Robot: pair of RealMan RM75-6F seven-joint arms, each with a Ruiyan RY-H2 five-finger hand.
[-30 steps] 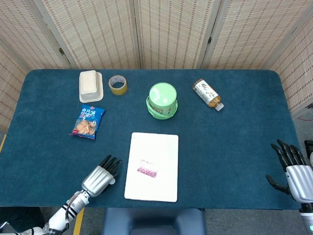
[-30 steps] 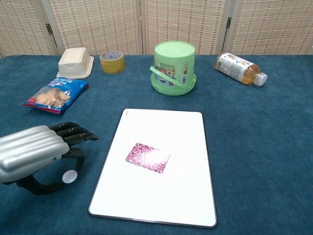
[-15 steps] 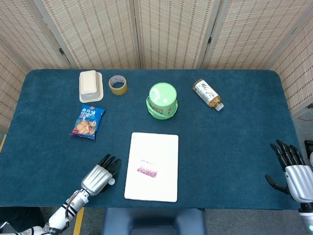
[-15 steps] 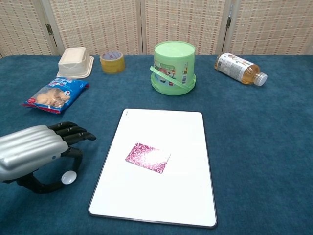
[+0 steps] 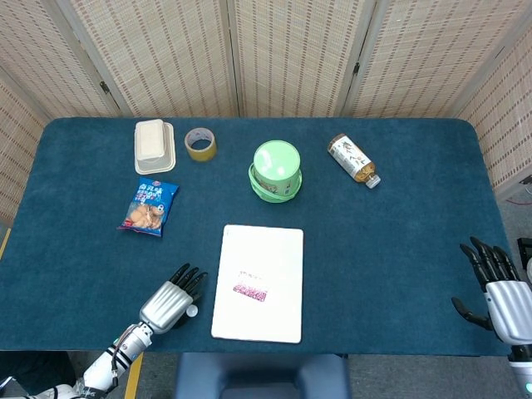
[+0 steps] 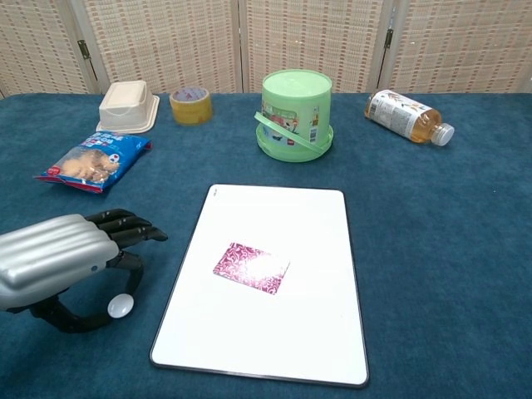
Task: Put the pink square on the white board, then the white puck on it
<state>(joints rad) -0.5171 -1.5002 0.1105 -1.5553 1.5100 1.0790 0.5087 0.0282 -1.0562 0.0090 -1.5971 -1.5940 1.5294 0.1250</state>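
Head view: pink square lay flat on the white board, so the first step looked done. Left hand rested just left of the board, the white puck pinched at its thumb side, seemingly ready for stacking. Right hand hovered above the surface's far right edge, fingers apart, holding nothing.

Chest view: puck sat between thumb and fingers. Bottle, tub and snack bag labels unreadable.

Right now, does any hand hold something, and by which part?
The left hand pinches the white puck by its rim, at its thumb tip. The right hand holds nothing.
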